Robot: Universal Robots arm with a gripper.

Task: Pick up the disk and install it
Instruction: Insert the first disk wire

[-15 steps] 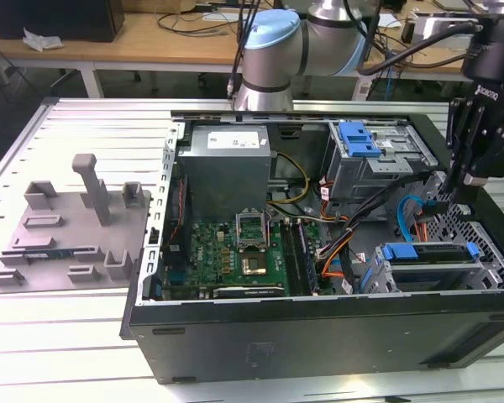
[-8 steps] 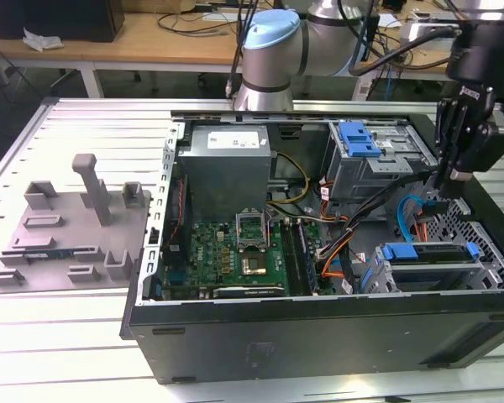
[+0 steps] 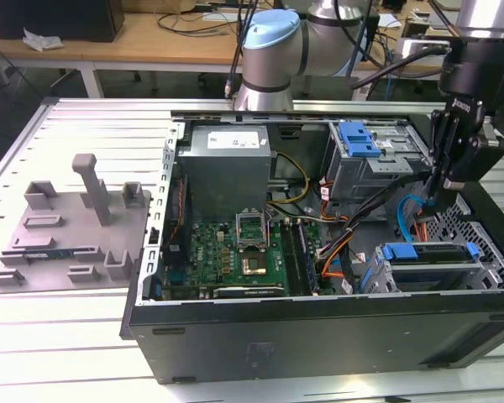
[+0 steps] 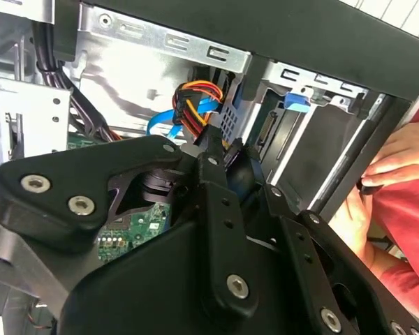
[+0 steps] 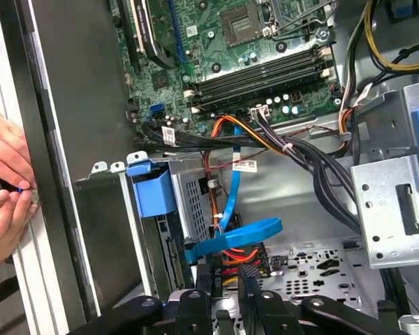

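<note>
The claw (image 3: 434,191) hangs low inside the open computer case (image 3: 277,348), at the exterior view's right. It is fairly narrow, and nothing shows plainly in its grasp. In the first wrist view the claw (image 5: 227,283) points at a loop of flat blue cable (image 5: 241,232) and a bundle of orange and red wires just past its tip. In the second wrist view the claw (image 4: 227,150) aims at the same knot of wires.

Just beside that spot stands the metal drive cage (image 3: 491,273) in the near corner of the case. The disk (image 3: 428,253) sits in this cage on edge, with its blue carrier bracket showing along the top. In the first wrist view the disk (image 5: 152,194) shows that blue bracket at the cage mouth, and in the second wrist view the disk (image 4: 283,132) shows a dark end with a connector, close to the claw.

Beyond the cage a person's hands (image 5: 3,192) hold a small dark object, clear of the case.

Farther into the case lie the green motherboard (image 3: 235,248) and the grey power-supply box (image 3: 227,168). A second bay with a blue latch (image 3: 357,138) stands at the far wall.

The case lies on its side on a pale slotted worktop (image 3: 67,344). A grey moulded fixture (image 3: 67,227) sits right beside it, at the exterior view's left.
</note>
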